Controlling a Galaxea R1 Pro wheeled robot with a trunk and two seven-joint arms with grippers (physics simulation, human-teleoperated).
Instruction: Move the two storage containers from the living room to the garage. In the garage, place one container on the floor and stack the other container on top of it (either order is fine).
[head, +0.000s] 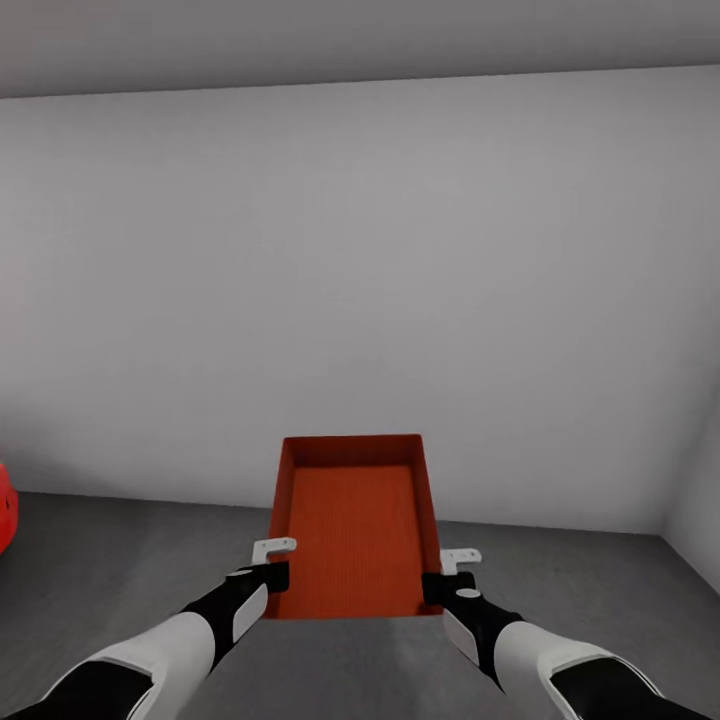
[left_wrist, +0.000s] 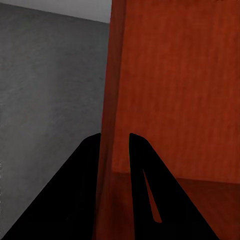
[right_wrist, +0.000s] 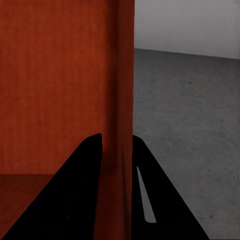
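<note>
I am holding one red-orange storage container (head: 352, 530) out in front of me with both arms, above the dark grey concrete floor (head: 600, 590) of the garage. It is an open-top rectangular bin, and from my head camera I look down into its empty ribbed bottom. Its far end points toward the plain grey-white wall (head: 360, 280), which runs straight across beyond the container.

My left pincer (head: 272, 565) grips the container's left side wall near the end closest to me. In the left wrist camera the left pincer (left_wrist: 116, 145) has one dark finger on the outside of that thin wall and the other on the inside, closed nearly all the way with only the wall (left_wrist: 112, 100) between them.

My right pincer (head: 447, 573) does the same on the container's right side wall, also near the end closest to me. In the right wrist camera the right pincer (right_wrist: 117, 145) pinches the wall (right_wrist: 122, 100) between its two fingers, one inside the bin and one outside.

Well to the left of the container, at the frame's edge, a small rounded piece of a red object (head: 5, 508) sits on the floor
</note>
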